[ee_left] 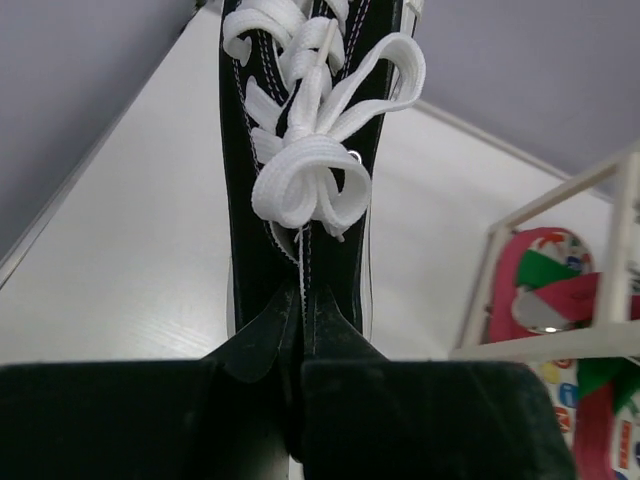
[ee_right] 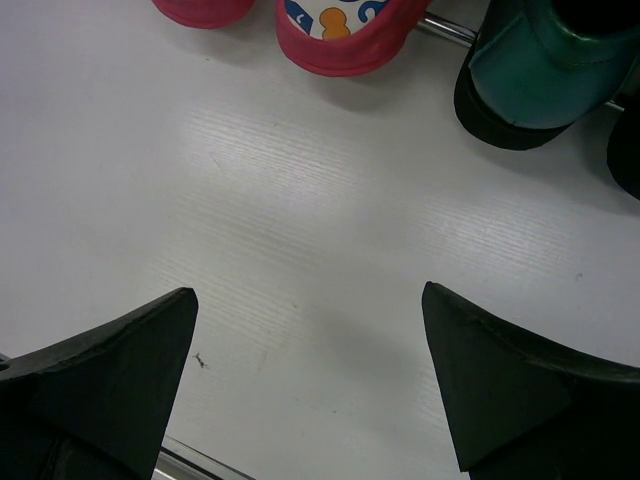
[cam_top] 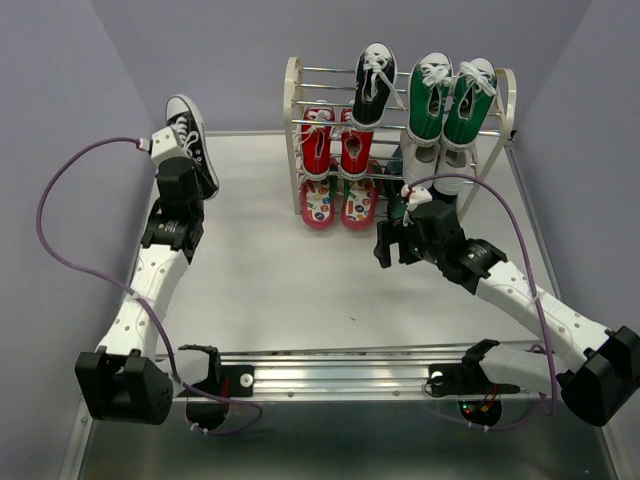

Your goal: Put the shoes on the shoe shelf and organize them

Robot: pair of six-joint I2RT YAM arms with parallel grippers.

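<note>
My left gripper (cam_top: 197, 165) is shut on a black-white lace-up sneaker (cam_top: 188, 132) at the table's far left. In the left wrist view the jaws (ee_left: 303, 302) pinch the sneaker (ee_left: 300, 190) at its heel end, with the white laces above. The shoe shelf (cam_top: 294, 120) stands at the back. It holds the other black-white sneaker (cam_top: 372, 85) on top, the red sneakers (cam_top: 335, 145) in the middle and the flip-flops (cam_top: 340, 203) at the bottom. My right gripper (cam_top: 384, 250) is open and empty over bare table (ee_right: 310, 300) in front of the flip-flops (ee_right: 335, 35).
Green-and-white sneakers (cam_top: 450, 100) fill the shelf's top right. Dark green boots (ee_right: 545, 70) stand at the shelf's lower right, close to my right gripper. The shelf's cream side frame (ee_left: 560, 342) and a flip-flop (ee_left: 545, 290) show right of the held sneaker. Grey walls surround the table.
</note>
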